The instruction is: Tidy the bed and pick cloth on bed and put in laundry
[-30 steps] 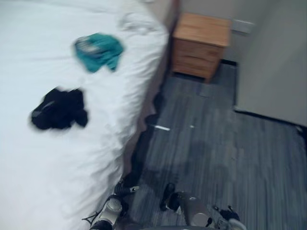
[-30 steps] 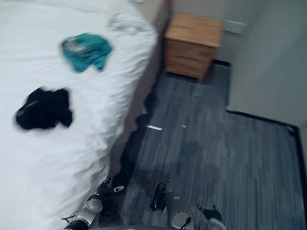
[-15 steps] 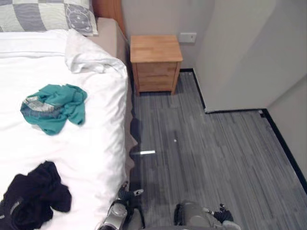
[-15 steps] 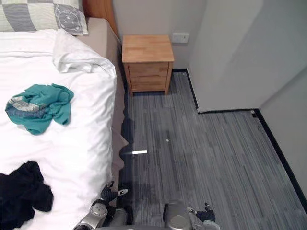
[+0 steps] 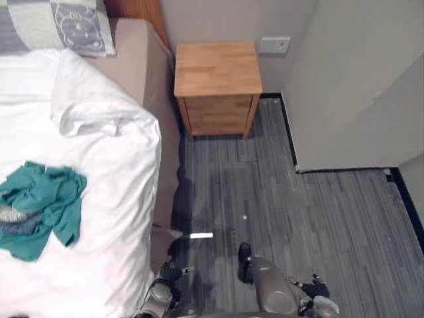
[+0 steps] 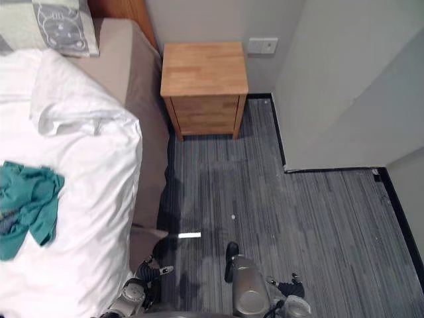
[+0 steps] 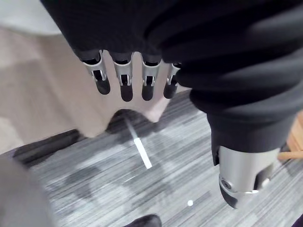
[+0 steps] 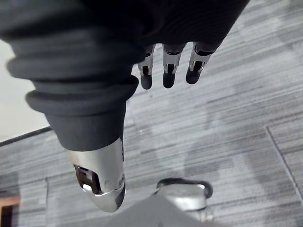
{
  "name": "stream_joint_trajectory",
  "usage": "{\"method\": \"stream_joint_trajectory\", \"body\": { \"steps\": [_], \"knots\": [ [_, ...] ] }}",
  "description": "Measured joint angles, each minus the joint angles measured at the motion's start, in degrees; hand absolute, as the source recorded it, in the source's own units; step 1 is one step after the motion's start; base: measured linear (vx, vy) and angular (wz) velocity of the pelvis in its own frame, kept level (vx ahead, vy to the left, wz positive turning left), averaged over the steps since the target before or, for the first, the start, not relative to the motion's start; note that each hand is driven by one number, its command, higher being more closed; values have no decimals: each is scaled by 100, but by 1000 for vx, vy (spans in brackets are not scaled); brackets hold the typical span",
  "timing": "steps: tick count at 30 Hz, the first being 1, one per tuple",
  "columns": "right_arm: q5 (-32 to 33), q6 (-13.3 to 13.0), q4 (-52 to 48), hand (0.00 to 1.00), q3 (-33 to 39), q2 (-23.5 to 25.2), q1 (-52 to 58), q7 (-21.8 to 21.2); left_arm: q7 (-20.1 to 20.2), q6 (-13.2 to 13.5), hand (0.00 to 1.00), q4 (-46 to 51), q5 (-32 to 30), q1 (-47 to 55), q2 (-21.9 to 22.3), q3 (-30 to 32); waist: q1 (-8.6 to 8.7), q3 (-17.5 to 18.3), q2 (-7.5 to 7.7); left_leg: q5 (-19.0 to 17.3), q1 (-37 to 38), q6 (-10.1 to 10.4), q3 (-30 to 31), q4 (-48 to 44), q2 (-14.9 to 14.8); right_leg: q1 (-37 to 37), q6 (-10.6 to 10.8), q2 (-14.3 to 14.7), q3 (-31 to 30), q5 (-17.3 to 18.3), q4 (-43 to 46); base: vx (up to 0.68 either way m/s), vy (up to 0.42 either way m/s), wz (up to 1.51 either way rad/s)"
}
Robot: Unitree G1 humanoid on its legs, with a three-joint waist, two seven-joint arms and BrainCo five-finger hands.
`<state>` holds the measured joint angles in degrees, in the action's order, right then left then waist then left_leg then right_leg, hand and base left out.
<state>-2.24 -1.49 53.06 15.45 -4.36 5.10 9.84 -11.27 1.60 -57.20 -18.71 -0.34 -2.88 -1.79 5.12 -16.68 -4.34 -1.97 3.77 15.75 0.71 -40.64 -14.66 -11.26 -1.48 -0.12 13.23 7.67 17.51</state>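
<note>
The left hand [image 7: 124, 78] hangs loose and empty beside the bed's edge. The right hand [image 8: 168, 68] hangs equally slack over the grey striped floor [image 5: 318, 218]. The crumpled teal cloth [image 5: 38, 211] lies on the white-quilted bed [image 5: 112, 199], higher than and well left of the left hand. The robot would do best to face the bed squarely, then lower that hand over the cloth's bunched middle before closing.

Head eyes down on bed [image 5: 112, 218] and floor [image 5: 318, 218], wrist cameras near same floor
</note>
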Motion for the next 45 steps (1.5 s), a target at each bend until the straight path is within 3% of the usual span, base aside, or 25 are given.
{"method": "stream_joint_trajectory", "body": {
  "steps": [2, 3, 4, 7, 9, 10, 12, 13, 15, 17, 18, 19, 20, 22, 24, 26, 28, 29, 30, 31, 34, 37, 39, 42, 45],
  "knots": [
    [1, 16, 1, 0, -111, -111, 16, 13, -3, 37, 0, 299, 95, 111, 45, 115, -130, -26, -110, -73, -866, -36, 138, -2108, -135, 648, -105, 331, -229, 48, -430, 475, -22, -66],
    [8, 22, 4, 0, -140, -106, 25, 29, -24, 74, 0, 422, 173, 132, 28, 191, -271, -54, -52, -264, -1198, -164, 55, -2677, -136, 1033, -101, 415, -405, 48, -639, 498, 18, -90],
    [6, 26, 9, 0, -230, -89, -2, 23, -56, 130, 0, 569, 259, 134, -13, 225, -363, -57, 36, -498, -1571, -537, -137, -2675, -126, 1428, -55, 403, -593, 21, -870, 484, 43, -82],
    [-2, 24, 60, 0, -226, -36, -186, 21, -138, 168, 0, 767, 342, 118, -5, 263, -492, -100, 131, -929, -2007, -733, -402, -1443, -41, 1837, 52, 230, -739, -14, -1157, 355, 116, -62],
    [-8, 23, 105, 0, -225, 6, -222, 15, -150, 151, 0, 743, 336, 86, 13, 220, -573, -23, 198, -906, -1916, -877, -814, 842, 304, 2119, 425, -99, -680, 129, -1406, 437, 275, -44],
    [-9, 23, 108, 0, -236, 66, -248, 19, -150, 145, 0, 676, 333, 41, 0, 201, -566, 41, 262, -980, -1774, -1221, -1090, 1147, 431, 2145, 493, -240, -662, 156, -1462, 496, 311, 18],
    [-23, 24, 155, 0, -251, 190, -226, 8, -149, 131, 0, 582, 327, -90, -50, 134, -590, 119, 525, -812, -1827, -1351, -1823, 1398, 707, 2180, 674, -665, -243, -37, -1685, 410, 244, 82],
    [-39, 32, 206, 0, -251, 206, -250, 8, -130, 134, 0, 597, 340, -80, -45, 138, -598, 118, 544, -831, -1834, -1384, -2074, 1322, 695, 2237, 697, -720, -179, -65, -1690, 316, 190, 81],
    [-115, 33, 307, 0, -342, 158, -299, 2, -117, 111, 0, 581, 340, 7, 4, 147, -605, 171, 453, -1214, -1567, -1912, -2343, 1324, 744, 2285, 815, -791, -89, -39, -1064, 347, 242, 56],
    [-193, 18, 328, 0, -341, 189, -371, -2, -82, 123, 0, 537, 432, 101, 41, 65, -576, 233, 575, -1353, -1067, -1928, -2124, 1838, 1015, 1434, 1296, -1160, -159, -11, 1402, 402, 262, 63],
    [-198, 20, 325, 0, -331, 184, -366, -2, -31, 120, 0, 538, 455, 97, 37, -48, -552, 277, 661, -1349, -846, -1936, -1942, 2038, 1176, 938, 1507, -1349, -313, -525, 2553, 454, 129, 124],
    [-264, 42, 339, 0, -304, 160, -366, -1, 16, 116, 0, 469, 465, 106, 49, -159, -489, 285, 674, -1348, -574, -1946, -1575, 2199, 1300, 539, 1591, -1416, -397, -304, 3585, 398, 59, 146],
    [-295, 53, 340, 0, -307, 146, -358, 0, 19, 117, 0, 429, 466, 124, 61, -238, -431, 297, 693, -1344, -432, -1952, -1328, 2276, 1330, 441, 1496, -1416, -347, -69, 3809, 515, 7, 182],
    [-311, 58, 354, 0, -311, 108, -315, 0, 40, 123, 0, 419, 467, 150, 172, -283, -432, 296, 693, -1318, -21, -1924, -690, 2530, 1359, 221, 1126, -1240, -246, 464, 3589, 443, -78, 178],
    [-313, 53, 368, 0, -323, 85, -306, -3, 95, 115, 0, 391, 469, 147, 257, -264, -405, 297, 679, -1315, 125, -1898, -5, 2584, 1321, 23, 1018, -931, -647, 661, 2597, 384, -205, 186],
    [-309, 76, 457, 0, -310, 52, -300, -3, 102, 127, 0, 359, 469, 139, 342, -241, -320, 284, 650, -1302, 86, -1700, 887, 2584, 1260, -174, 979, -654, -1533, 591, 1193, 386, -357, 225],
    [-303, 86, 467, 0, -294, 55, -229, -1, 100, 149, 0, 338, 508, 138, 333, -202, -298, 307, 684, -1427, -18, -1438, 1470, 2530, 1241, -148, 904, -691, -2302, 298, 267, 242, -364, 223],
    [-281, 87, 502, 0, -230, 70, -169, -4, 102, 156, 0, 302, 537, 120, 277, -84, -281, 310, 706, -1667, -150, -1147, 1940, 2320, 1237, -3, 1251, -684, -2638, -40, 29, 290, -610, 230],
    [-267, 98, 536, 0, -32, 2, -177, -2, 98, 154, 0, 286, 567, 104, 403, 25, -329, 292, 407, -1711, -326, -1019, 2191, 2087, 968, 106, 1038, -453, -2232, 289, 256, 264, -612, 221],
    [-246, 106, 495, 0, 82, -18, -132, 4, 100, 156, 0, 295, 574, 165, 420, 71, -347, 353, 309, -1658, -483, -911, 2293, 1939, 882, 97, 1010, -333, -2049, 468, 529, 239, -606, 190],
    [-149, 158, 365, 0, 168, 37, 56, -11, 108, 153, 0, 325, 584, 186, 404, 533, -421, 401, 265, -1262, -534, -483, 2642, 2323, 512, 126, 726, -197, -1555, 934, 1513, 121, -436, 198],
    [26, 156, 127, 0, 191, 78, 6, -6, 107, 147, 0, 349, 704, 219, 344, 780, -451, 450, 209, -440, -782, -634, 1966, 2886, 194, 370, 578, -266, -702, 936, 1211, 42, -351, 156],
    [251, 95, 135, 0, 316, 104, -81, -4, 107, 140, 0, 352, 790, 204, 298, 732, -456, 420, 259, -337, -949, -741, 177, 2708, 93, 624, 294, -405, -256, 848, 863, 14, -188, 116],
    [512, 6, 172, 0, 426, 134, -96, 2, 122, 99, 0, 312, 784, 218, 213, 623, -428, 438, 230, -528, -1018, -1050, -2156, 1974, 67, 796, 270, -651, 72, 835, 665, -33, -13, 81],
    [748, 38, 234, 0, 543, 168, -91, 8, 125, 68, 0, 306, 782, 228, 119, 626, -437, 494, 189, -352, -1093, -1188, -2269, 2311, 297, 818, 373, -732, 123, 816, 393, -87, 96, 44]
  ]
}}
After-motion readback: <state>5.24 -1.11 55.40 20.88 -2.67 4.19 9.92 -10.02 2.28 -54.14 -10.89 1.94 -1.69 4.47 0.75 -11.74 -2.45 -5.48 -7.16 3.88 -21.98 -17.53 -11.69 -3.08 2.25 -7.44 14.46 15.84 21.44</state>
